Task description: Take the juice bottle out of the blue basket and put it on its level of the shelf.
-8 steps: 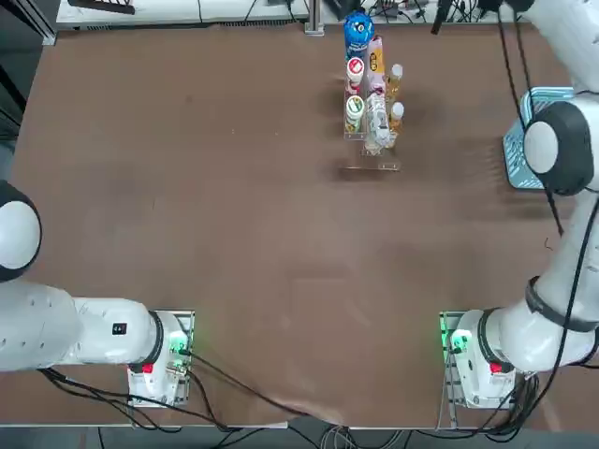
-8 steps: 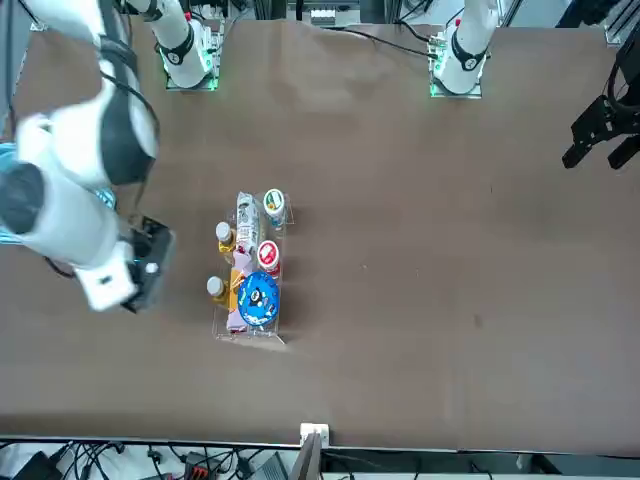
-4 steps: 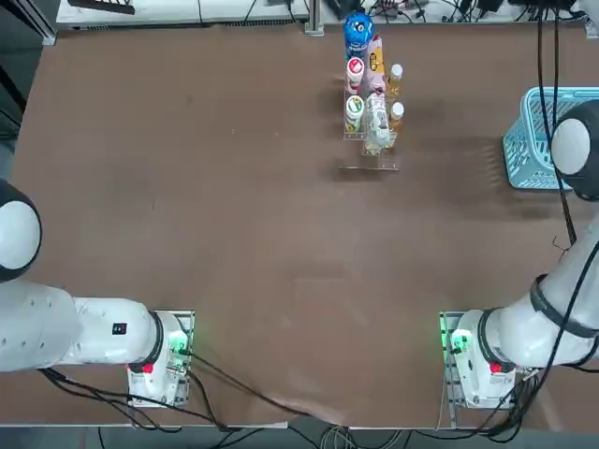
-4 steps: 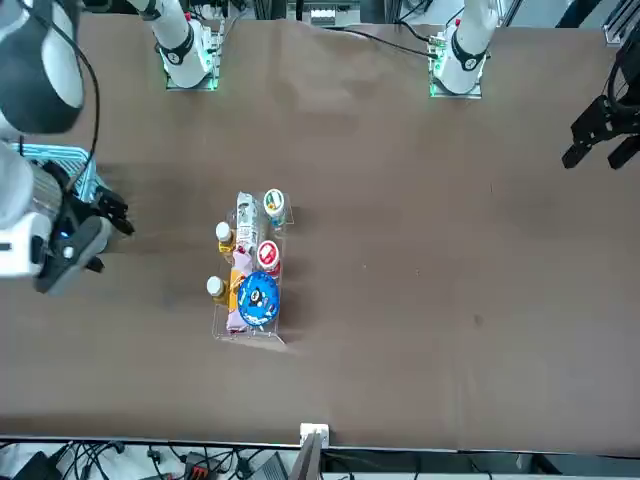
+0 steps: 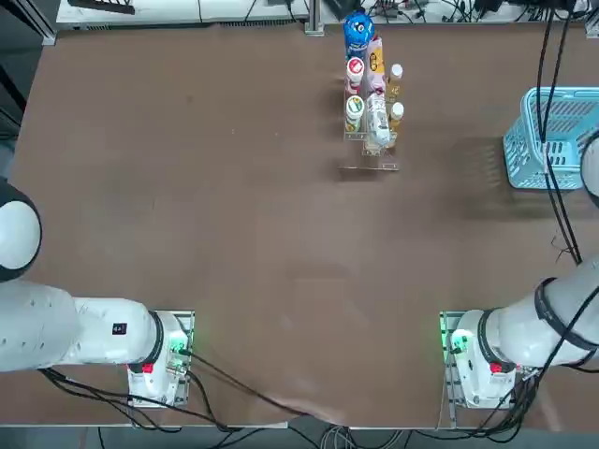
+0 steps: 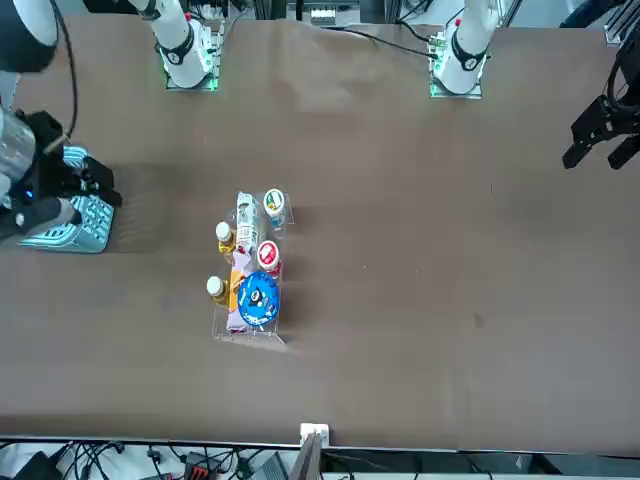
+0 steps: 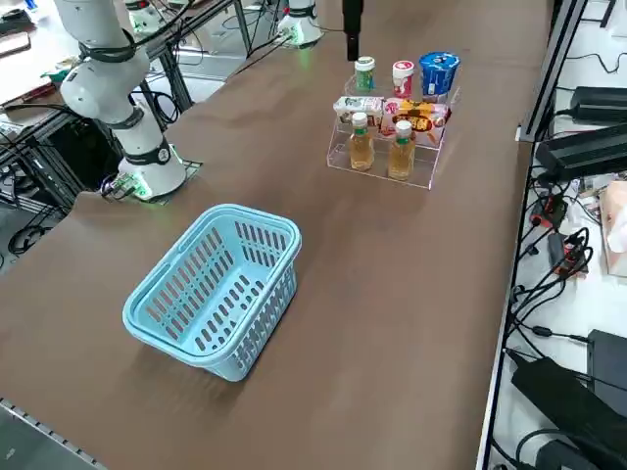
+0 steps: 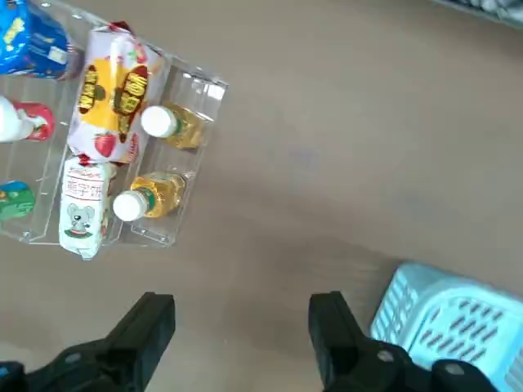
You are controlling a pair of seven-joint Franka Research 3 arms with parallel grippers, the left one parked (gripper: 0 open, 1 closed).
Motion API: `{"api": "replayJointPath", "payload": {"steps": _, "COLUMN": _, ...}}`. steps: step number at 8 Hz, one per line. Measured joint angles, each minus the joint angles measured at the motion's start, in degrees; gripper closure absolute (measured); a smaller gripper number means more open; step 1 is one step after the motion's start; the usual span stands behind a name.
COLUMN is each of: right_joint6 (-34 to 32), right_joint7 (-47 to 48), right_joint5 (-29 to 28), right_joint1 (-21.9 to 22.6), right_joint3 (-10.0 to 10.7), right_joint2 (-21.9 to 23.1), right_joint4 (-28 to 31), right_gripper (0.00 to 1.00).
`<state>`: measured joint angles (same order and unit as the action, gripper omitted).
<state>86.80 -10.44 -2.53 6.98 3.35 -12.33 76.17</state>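
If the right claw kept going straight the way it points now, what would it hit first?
Probably the brown tabletop, as the right claw seems aimed between the shelf and the blue basket, though depth is hard to judge.

the white right arm (image 5: pixel 529 327) has dark joint bands and loose black cables (image 5: pixel 552 159).

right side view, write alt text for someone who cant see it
A light blue plastic lattice-sided basket sits empty on a brown table. Beyond it, a clear stepped shelf holds two amber-yellow juice bottles with white caps on one level, with other packaged goods behind them.
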Motion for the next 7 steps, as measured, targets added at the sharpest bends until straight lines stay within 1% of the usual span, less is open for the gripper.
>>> {"api": "replayJointPath", "payload": {"steps": 2, "right_joint6": 1.29, "right_joint7": 1.76, "right_joint5": 0.01, "right_joint1": -1.76, "right_joint3": 0.6, "right_joint2": 4.98, "right_joint4": 6.13, "right_gripper": 0.0}}
{"api": "replayJointPath", "payload": {"steps": 4, "right_joint6": 3.33, "right_joint7": 5.49, "right_joint5": 0.01, "right_joint1": -2.86, "right_joint3": 0.68, "right_joint2": 9.57, "right_joint4": 12.37, "right_gripper": 0.0}}
{"api": "replayJointPath", "payload": {"steps": 5, "right_joint6": 3.35, "right_joint7": 7.09, "right_joint5": 0.01, "right_joint1": -2.87, "right_joint3": 0.65, "right_joint2": 11.18, "right_joint4": 13.94, "right_gripper": 0.0}}
{"api": "replayJointPath", "payload": {"steps": 7, "right_joint6": 3.16, "right_joint7": 7.53, "right_joint5": 0.01, "right_joint1": -2.86, "right_joint3": 0.42, "right_joint2": 12.76, "right_joint4": 14.73, "right_gripper": 0.0}}
